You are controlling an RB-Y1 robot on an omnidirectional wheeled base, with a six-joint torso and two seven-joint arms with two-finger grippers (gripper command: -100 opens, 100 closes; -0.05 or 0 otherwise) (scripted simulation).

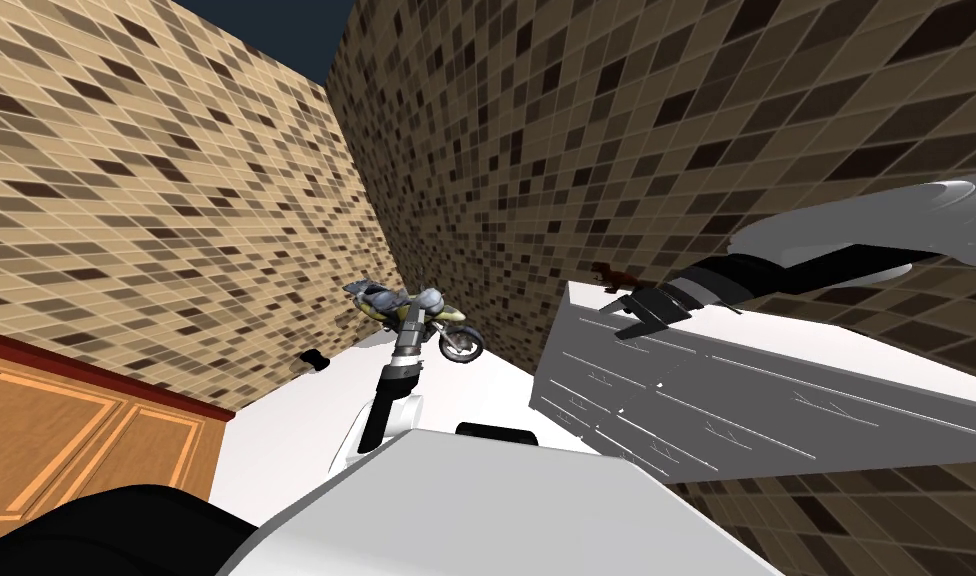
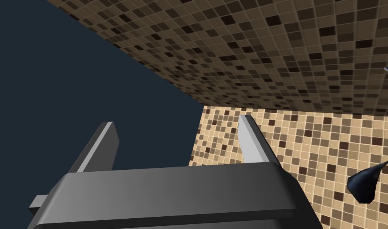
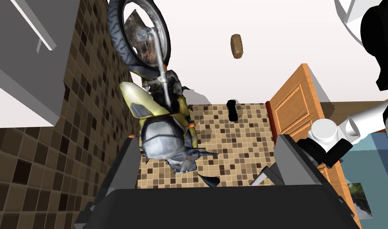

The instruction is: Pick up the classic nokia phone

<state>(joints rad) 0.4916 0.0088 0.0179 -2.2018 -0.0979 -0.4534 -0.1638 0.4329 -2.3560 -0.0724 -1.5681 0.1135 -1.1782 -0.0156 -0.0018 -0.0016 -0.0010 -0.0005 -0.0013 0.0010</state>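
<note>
Now right end effector [image 3: 207,159] gapes at motorcycle [image 3: 165,139]; phone [image 3: 231,110] — black — well apart.

Light is uneven and directional, with some glare and no blur. The tan mosaic-tiled wall [image 1: 156,180] is brightly lit, while the adjoining brown mosaic-tiled wall [image 1: 576,130] lies in shade. The plain white flat surface [image 1: 306,420] is bright enough to lose all texture. On it, the yellow-and-grey toy motorcycle [image 3: 161,119] casts a soft grey shadow. The small black bar-shaped phone [image 3: 231,110] reads as a flat silhouette without detail. The white chest of drawers [image 1: 736,390] has a bright top and a greyer front. In the head view, wall lines tilt and splay towards the corners.
</note>
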